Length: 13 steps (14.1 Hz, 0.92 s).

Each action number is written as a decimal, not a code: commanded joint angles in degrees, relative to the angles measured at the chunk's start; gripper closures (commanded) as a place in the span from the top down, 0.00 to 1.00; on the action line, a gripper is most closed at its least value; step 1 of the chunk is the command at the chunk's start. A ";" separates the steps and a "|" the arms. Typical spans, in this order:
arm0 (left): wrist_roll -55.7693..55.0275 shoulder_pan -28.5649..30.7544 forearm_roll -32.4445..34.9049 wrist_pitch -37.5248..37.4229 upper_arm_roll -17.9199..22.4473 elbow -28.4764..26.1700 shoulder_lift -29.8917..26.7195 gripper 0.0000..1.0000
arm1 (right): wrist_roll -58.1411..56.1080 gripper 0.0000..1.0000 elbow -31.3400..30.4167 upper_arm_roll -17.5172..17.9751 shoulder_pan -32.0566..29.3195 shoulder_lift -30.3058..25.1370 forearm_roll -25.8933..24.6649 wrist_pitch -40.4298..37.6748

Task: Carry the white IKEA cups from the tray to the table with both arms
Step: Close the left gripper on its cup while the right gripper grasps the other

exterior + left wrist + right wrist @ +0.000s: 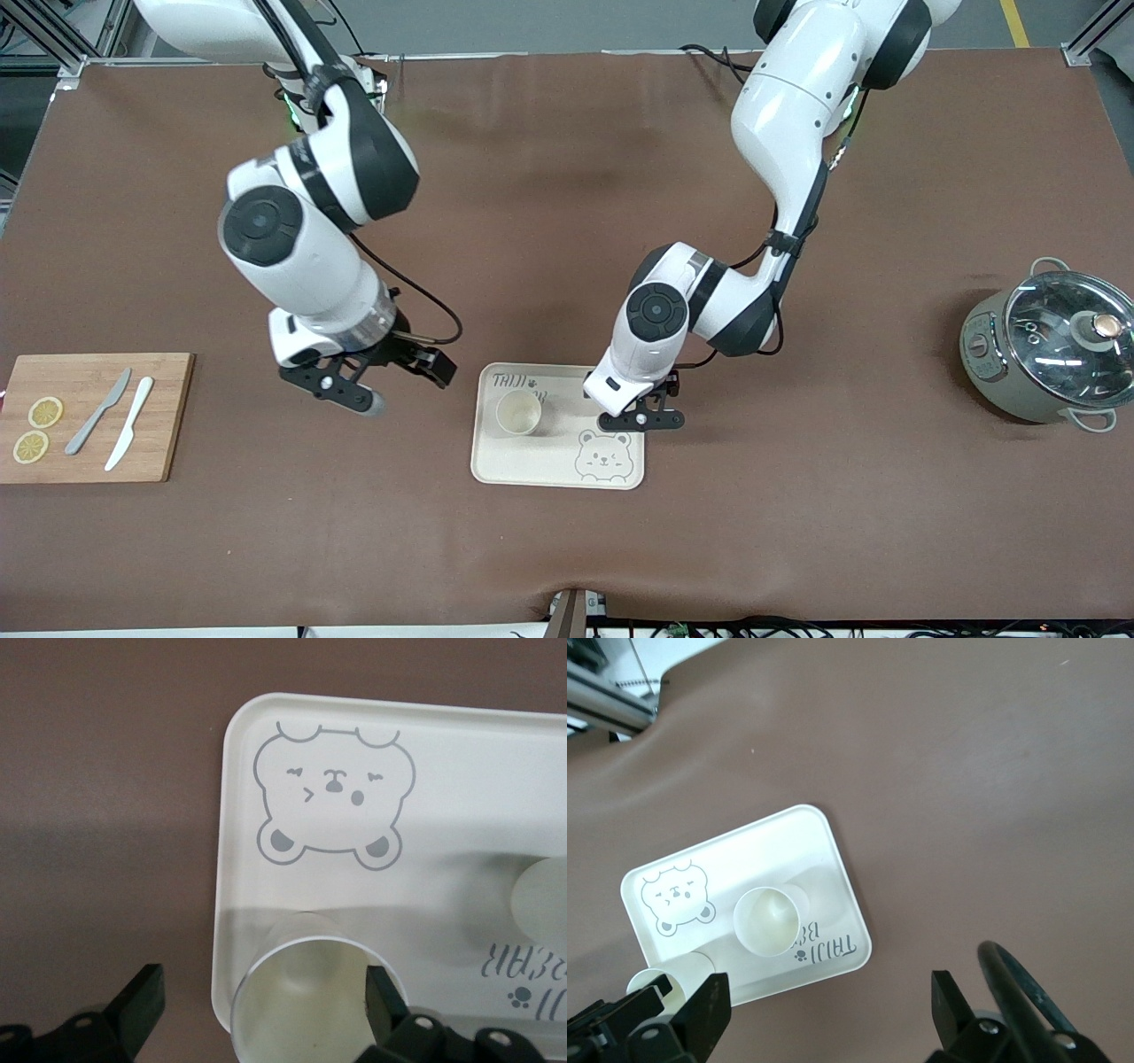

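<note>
A cream tray (532,461) with a bear drawing lies mid-table. One white IKEA cup (518,412) stands upright on it toward the right arm's end. My left gripper (645,419) is low over the tray's edge toward the left arm's end and hides the second cup in the front view. In the left wrist view my left gripper (261,1001) is open, and the second cup (310,992) stands on the tray (496,771) between its fingers. My right gripper (409,390) is open and empty above the bare table beside the tray. Its wrist view shows both cups (769,919) (656,985).
A wooden cutting board (168,443) with two lemon slices and two knives lies at the right arm's end. A grey pot (1050,350) with a glass lid stands at the left arm's end. A brown mat covers the table.
</note>
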 commanded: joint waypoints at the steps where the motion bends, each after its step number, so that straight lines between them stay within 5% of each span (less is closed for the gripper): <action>1: -0.15 -0.38 0.79 1.00 0.61 -2.18 -1.29 1.00 | 1.32 1.00 0.42 -0.54 1.95 2.81 0.24 3.84; 10: -0.32 -0.38 0.79 2.59 0.61 -5.26 -2.26 1.00 | 1.15 1.00 0.33 -0.63 4.07 10.55 -2.12 10.45; 11: -0.85 -0.21 0.61 2.41 0.52 -5.18 -2.43 0.59 | 0.97 1.00 0.33 -0.63 4.16 11.34 -2.92 10.45; 12: -2.60 -0.47 0.44 1.80 0.60 -5.44 -3.13 0.01 | 1.06 1.00 0.33 -0.63 4.59 12.04 -3.10 11.15; 13: -4.01 -0.56 0.78 1.36 0.61 -5.26 -3.22 0.00 | 1.15 1.00 0.16 -0.63 5.12 12.57 -3.19 12.89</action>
